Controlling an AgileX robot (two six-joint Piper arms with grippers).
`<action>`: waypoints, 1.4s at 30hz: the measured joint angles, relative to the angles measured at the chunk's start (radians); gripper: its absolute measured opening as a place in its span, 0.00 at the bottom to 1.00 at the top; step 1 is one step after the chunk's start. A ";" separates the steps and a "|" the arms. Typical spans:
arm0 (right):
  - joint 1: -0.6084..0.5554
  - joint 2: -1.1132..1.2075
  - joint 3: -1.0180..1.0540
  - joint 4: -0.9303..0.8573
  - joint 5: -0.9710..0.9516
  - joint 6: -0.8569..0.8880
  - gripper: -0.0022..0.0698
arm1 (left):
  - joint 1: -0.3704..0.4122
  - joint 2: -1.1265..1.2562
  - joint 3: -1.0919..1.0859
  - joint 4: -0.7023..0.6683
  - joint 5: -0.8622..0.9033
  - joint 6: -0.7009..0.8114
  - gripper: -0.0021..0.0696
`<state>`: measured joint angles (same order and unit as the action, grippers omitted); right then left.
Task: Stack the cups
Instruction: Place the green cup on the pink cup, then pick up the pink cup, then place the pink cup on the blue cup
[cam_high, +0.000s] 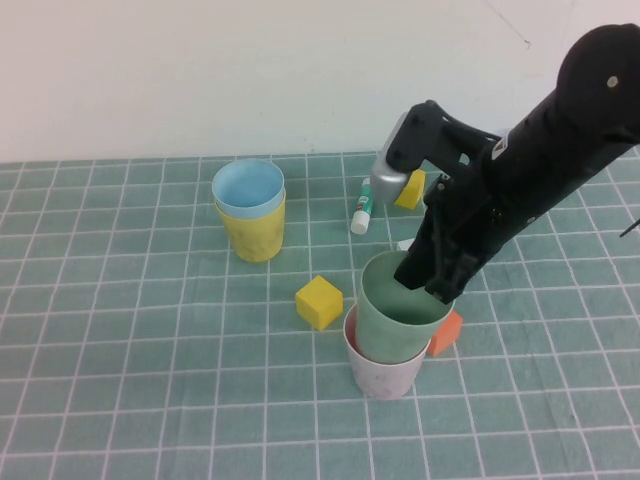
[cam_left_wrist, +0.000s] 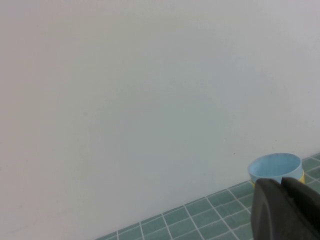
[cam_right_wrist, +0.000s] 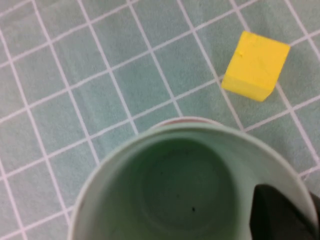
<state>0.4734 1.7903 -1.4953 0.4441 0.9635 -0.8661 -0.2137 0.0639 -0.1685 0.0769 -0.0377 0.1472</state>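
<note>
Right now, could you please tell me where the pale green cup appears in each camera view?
High view: the pale green cup sits tilted in the pink cup, the right gripper at its rim.
Left wrist view: not in it; just the left gripper by the blue and yellow cups, the wall and the table.
Right wrist view: its mouth fills the lower frame.
Shared landmark: the yellow cube.

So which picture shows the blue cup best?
The high view: the blue cup sits nested in the yellow cup, far from the right gripper. The left wrist view shows only its rim past the left gripper; the right wrist view misses it.
</note>
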 joint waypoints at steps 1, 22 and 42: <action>0.000 0.005 0.000 0.000 -0.002 -0.011 0.07 | 0.000 0.000 0.000 0.000 0.000 0.000 0.03; 0.002 0.159 -0.002 0.073 -0.007 -0.035 0.49 | 0.000 0.000 0.000 0.000 0.000 0.007 0.03; 0.028 0.273 -0.616 0.168 -0.130 -0.042 0.09 | 0.000 0.000 0.000 0.000 0.000 0.018 0.03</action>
<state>0.5010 2.0631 -2.1108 0.6120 0.8339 -0.9081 -0.2137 0.0639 -0.1685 0.0769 -0.0377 0.1654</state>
